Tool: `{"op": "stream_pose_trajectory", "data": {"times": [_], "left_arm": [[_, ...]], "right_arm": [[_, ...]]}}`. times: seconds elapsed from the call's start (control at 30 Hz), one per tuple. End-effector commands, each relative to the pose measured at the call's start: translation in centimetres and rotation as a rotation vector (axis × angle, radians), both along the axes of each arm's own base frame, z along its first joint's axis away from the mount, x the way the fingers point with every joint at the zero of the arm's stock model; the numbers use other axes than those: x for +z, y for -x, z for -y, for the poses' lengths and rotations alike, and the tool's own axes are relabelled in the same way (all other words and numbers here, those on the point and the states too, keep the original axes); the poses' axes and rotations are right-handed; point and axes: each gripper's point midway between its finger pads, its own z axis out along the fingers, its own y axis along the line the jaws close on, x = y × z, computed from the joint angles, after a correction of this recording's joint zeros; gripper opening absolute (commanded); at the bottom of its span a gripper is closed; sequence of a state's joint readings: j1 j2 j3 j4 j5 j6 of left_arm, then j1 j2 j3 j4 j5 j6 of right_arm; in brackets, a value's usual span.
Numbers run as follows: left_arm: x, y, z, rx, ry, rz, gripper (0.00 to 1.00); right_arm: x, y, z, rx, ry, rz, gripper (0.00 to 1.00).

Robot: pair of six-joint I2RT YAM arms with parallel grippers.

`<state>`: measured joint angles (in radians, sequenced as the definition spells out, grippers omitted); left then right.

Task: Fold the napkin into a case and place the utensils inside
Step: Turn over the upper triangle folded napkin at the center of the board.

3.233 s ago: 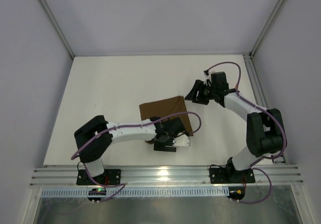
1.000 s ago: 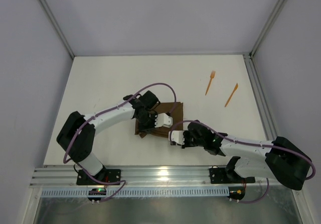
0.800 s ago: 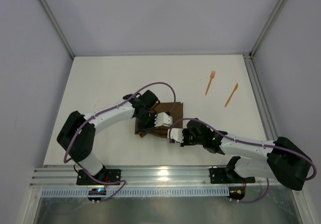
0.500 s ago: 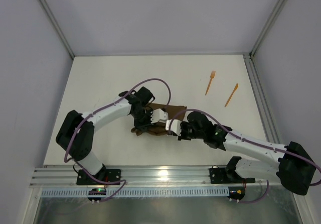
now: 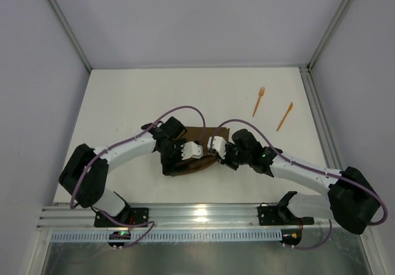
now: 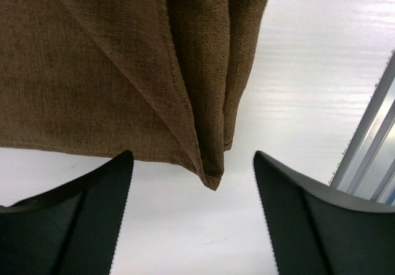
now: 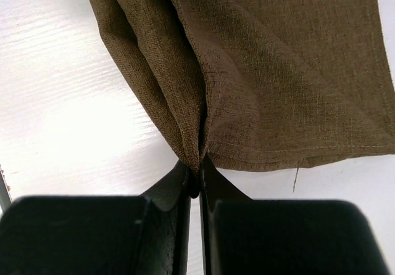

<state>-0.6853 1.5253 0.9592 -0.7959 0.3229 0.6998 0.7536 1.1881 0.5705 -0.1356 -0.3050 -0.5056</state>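
Observation:
The dark brown napkin lies bunched in folds at the table's middle, largely covered by both wrists. My left gripper stands open over the table. In the left wrist view, a folded corner of the napkin lies on the table just ahead of the gap between its fingers, touching neither. My right gripper is shut on a pinched fold at the napkin's edge, and the cloth fans out beyond it. The orange fork and the pointed orange utensil lie at the far right, apart from both grippers.
An aluminium rail runs along the near edge behind the arm bases, and it also shows at the right of the left wrist view as the rail. Grey walls and frame posts enclose the white table.
The left gripper has opened and let go of the napkin. The right gripper has closed on the napkin's edge and carried it toward the far side, bunching the cloth.

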Motion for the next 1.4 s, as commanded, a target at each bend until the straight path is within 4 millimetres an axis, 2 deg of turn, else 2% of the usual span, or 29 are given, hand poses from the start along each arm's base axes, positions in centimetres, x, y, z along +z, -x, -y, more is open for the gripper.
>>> {"op": "stream_pose_trajectory", "data": {"times": [0.0, 0.03, 0.07, 0.17, 0.23, 0.27, 0.37, 0.53, 0.6, 0.77, 0.9, 1.0, 1.13, 1.23, 1.37], "left_arm": [[1.1, -1.5, 1.2, 0.058, 0.046, 0.107, 0.84], [0.8, -1.9, 1.6, 0.07, 0.054, 0.137, 0.87], [0.6, -2.3, 1.6, 0.119, 0.042, 0.156, 0.99], [-0.2, -1.8, 2.3, 0.135, 0.047, 0.19, 0.99], [-0.7, -1.8, 2.1, 0.142, 0.013, 0.233, 0.99], [-0.7, -1.6, 3.0, 0.128, 0.023, 0.257, 0.99], [-0.7, -1.9, 3.7, 0.136, 0.01, 0.343, 0.99], [-0.3, -2.7, 4.2, 0.198, -0.006, 0.469, 0.99], [-0.2, -2.1, 5.1, 0.192, -0.002, 0.517, 0.99], [-1.2, -1.9, 4.7, 0.172, -0.064, 0.623, 0.99], [-1.6, -1.8, 3.5, 0.187, -0.087, 0.633, 0.83], [-1.0, -2.2, 3.1, 0.196, -0.086, 0.672, 0.74], [-0.5, -2.4, 2.5, 0.213, -0.084, 0.694, 0.51], [-0.3, -2.6, 2.0, 0.218, -0.095, 0.697, 0.41], [-0.3, -3.3, 0.3, 0.258, -0.119, 0.685, 0.39]], "right_arm": [[1.9, -1.2, -1.4, -0.022, -0.074, -0.01, 0.03], [1.9, -1.3, -1.3, -0.026, -0.072, -0.017, 0.03], [2.0, -1.5, -1.1, -0.037, -0.08, -0.028, 0.03], [2.2, -2.1, -0.6, -0.061, -0.108, -0.065, 0.03], [2.3, -2.2, -0.4, -0.067, -0.118, -0.08, 0.03], [2.3, -2.2, -0.5, -0.066, -0.119, -0.081, 0.03], [2.1, -2.3, -0.5, -0.072, -0.113, -0.092, 0.03], [2.3, -2.5, -0.6, -0.083, -0.121, -0.101, 0.03], [2.5, -2.7, -0.7, -0.089, -0.133, -0.102, 0.03], [2.6, -2.8, -0.7, -0.095, -0.142, -0.103, 0.03], [2.9, -3.0, -0.6, -0.103, -0.153, -0.092, 0.03], [3.0, -2.9, -0.5, -0.102, -0.158, -0.09, 0.03], [2.9, -2.8, -0.4, -0.096, -0.157, -0.093, 0.03], [3.0, -2.7, -0.4, -0.094, -0.159, -0.095, 0.03], [2.9, -2.7, -0.3, -0.091, -0.159, -0.098, 0.03]]}}
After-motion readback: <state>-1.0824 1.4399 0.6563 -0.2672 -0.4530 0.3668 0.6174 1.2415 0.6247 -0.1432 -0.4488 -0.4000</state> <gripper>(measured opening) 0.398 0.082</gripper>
